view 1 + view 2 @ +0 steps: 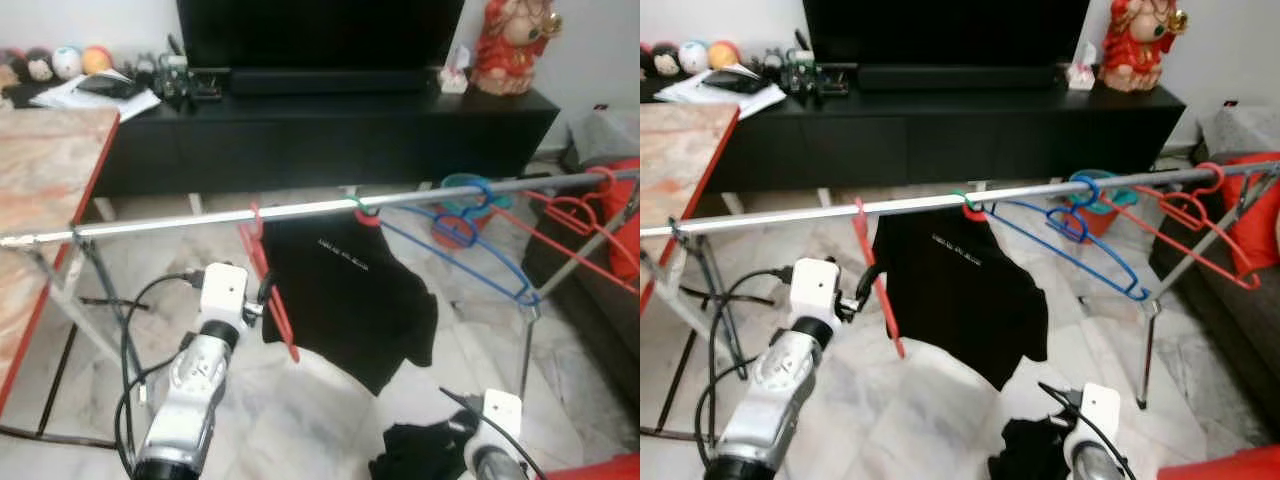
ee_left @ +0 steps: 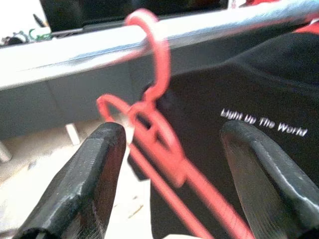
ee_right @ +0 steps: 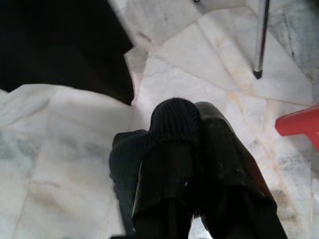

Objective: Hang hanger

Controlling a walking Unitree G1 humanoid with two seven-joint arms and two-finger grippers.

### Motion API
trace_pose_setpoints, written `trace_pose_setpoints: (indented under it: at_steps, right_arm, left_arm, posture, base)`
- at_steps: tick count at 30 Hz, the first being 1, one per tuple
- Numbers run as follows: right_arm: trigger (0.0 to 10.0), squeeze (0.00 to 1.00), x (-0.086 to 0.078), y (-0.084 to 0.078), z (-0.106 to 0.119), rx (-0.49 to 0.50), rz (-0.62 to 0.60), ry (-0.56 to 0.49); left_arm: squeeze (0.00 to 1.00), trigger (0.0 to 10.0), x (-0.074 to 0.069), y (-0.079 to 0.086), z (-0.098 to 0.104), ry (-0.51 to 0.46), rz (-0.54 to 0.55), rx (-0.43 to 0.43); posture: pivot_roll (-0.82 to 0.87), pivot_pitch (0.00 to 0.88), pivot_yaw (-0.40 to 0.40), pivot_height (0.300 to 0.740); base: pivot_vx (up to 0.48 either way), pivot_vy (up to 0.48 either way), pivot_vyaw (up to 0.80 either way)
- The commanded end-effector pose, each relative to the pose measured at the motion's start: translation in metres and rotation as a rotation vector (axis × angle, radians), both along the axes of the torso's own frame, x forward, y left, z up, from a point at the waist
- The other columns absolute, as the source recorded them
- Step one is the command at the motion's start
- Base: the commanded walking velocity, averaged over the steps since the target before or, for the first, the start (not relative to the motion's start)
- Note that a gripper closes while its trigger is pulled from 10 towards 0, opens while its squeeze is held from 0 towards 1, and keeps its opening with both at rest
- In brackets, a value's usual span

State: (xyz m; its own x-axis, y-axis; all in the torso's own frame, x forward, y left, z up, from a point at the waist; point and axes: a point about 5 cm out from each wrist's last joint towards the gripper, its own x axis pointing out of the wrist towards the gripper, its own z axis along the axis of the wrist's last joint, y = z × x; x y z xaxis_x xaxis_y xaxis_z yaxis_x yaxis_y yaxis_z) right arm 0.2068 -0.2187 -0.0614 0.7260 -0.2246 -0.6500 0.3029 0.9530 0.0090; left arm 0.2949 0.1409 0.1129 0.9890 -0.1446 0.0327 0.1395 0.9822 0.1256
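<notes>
While my left hand [image 2: 169, 149] stands released, its two black fingers [image 2: 84, 174] spread wide to either side of the red hanger [image 2: 159, 144], the hanger's hook is already looped over the silver rail [image 1: 300, 210] at about twelve o'clock from my fingers. I judge the hanging step close to done: the hook sits on the rail and nothing of mine seems to press on the plastic.

This hanger looks light, thin and stiff, smooth enough to slip and likely to swing on its hook. If I must take it again, the neck just under the hook, or the sloping arm running down toward five o'clock, is where I would pinch.

At three o'clock from the hanger, just beside it, a black T-shirt [image 1: 345, 290] with white lettering hangs from the same rail. Further along at three o'clock a blue hanger [image 1: 470, 250] and more red hangers [image 1: 575, 215] hang.

My right hand [image 3: 194, 144] is low over the marble floor [image 3: 60, 149], clenched on a dark knitted cloth [image 3: 174, 122].
</notes>
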Motion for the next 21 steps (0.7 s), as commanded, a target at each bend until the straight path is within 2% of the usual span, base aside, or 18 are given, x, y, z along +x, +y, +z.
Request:
trace_pose_setpoints:
  at_steps: [1, 8, 16, 21]
  right_arm:
    - [10.0, 0.00, 0.003, -0.006, 0.003, -0.010, -0.013, -0.017]
    - [10.0, 0.00, 0.003, -0.007, 0.004, -0.009, -0.011, -0.017]
    - [10.0, 0.00, 0.003, -0.007, 0.004, -0.006, -0.011, -0.019]
    - [10.0, 0.00, 0.004, -0.007, 0.004, -0.005, -0.009, -0.020]
  left_arm:
    - [0.00, 10.0, 0.001, -0.006, 0.001, -0.006, -0.017, -0.008]
    - [0.00, 10.0, -0.001, -0.006, -0.001, 0.001, -0.018, -0.004]
    - [0.00, 10.0, -0.002, -0.010, -0.009, 0.087, -0.052, 0.058]
    - [0.00, 10.0, 0.001, -0.012, -0.010, 0.099, -0.052, 0.073]
  posture:
    - [0.02, 0.000, -0.065, 0.740]
    - [0.02, 0.000, -0.069, 0.740]
    - [0.02, 0.000, -0.071, 0.740]
    - [0.02, 0.000, -0.073, 0.740]
  base:
    - [0.330, 0.000, 0.00]
    - [0.046, 0.000, 0.00]
    - [0.000, 0.000, 0.00]
    - [0.000, 0.000, 0.00]
